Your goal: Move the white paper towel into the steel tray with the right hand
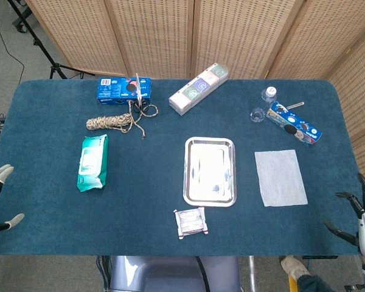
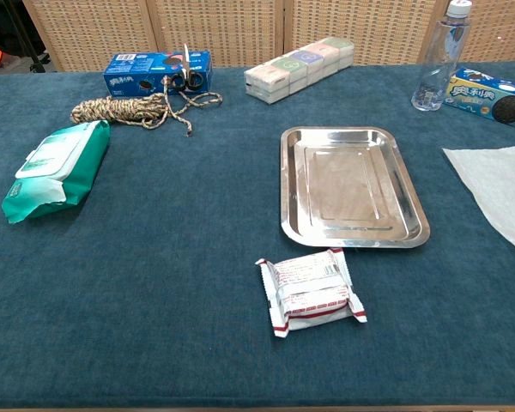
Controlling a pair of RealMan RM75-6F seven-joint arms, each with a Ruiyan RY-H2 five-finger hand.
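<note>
Nothing was done yet: the white paper towel [image 1: 281, 177] lay flat on the bench [image 1: 146, 213], just right of the empty steel tray [image 1: 210, 196]. The right robot hand [image 1: 360, 220] hovered nearby, fingers apart, holding nothing.

Green wipes pack [image 1: 93, 163], rope coil [image 1: 112, 122] and snack packet [image 1: 190, 221] lie apart.

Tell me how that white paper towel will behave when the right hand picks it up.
The white paper towel lies fully flat and looks very thin, so it will probably droop and fold when lifted. With no raised edge on the blue cloth-covered table, pinching it may be fiddly. It likely weighs almost nothing, so it could flutter or slide before reaching the steel tray.
</note>
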